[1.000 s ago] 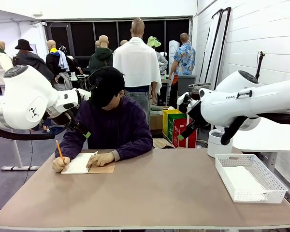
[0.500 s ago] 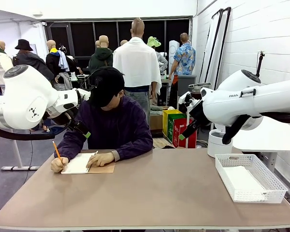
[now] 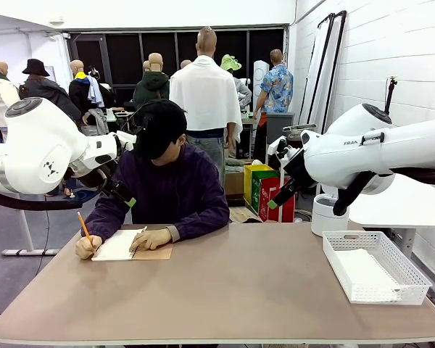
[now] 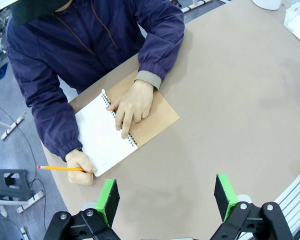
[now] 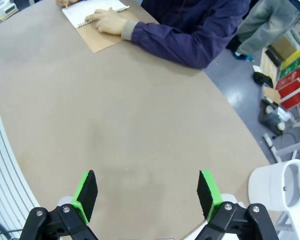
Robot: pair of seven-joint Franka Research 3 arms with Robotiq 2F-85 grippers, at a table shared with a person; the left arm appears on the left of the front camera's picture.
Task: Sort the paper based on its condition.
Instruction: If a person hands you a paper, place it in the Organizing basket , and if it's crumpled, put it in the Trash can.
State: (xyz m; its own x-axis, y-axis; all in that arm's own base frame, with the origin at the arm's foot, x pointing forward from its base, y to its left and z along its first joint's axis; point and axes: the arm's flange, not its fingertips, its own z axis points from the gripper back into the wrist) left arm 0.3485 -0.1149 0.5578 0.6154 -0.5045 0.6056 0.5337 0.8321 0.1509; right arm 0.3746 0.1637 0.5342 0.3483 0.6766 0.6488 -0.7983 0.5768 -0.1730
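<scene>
My left gripper (image 4: 165, 181) and my right gripper (image 5: 146, 175) both hang above the smooth beige table (image 5: 115, 110), jaws wide apart, with nothing between the green pads. The paper (image 3: 362, 270), a thin flat white sheet, lies inside the white grid-walled tray (image 3: 391, 293) on my right side. Across the table, a person's hand (image 4: 135, 102) presses on a spiral notebook (image 4: 100, 135) with a brown cardboard cover; the other hand (image 4: 82, 165) holds a yellow pencil (image 4: 60, 168).

The notebook (image 3: 127, 246) lies left on the table (image 3: 239, 290), paper (image 3: 364, 270) in the tray (image 3: 380, 296) right.
</scene>
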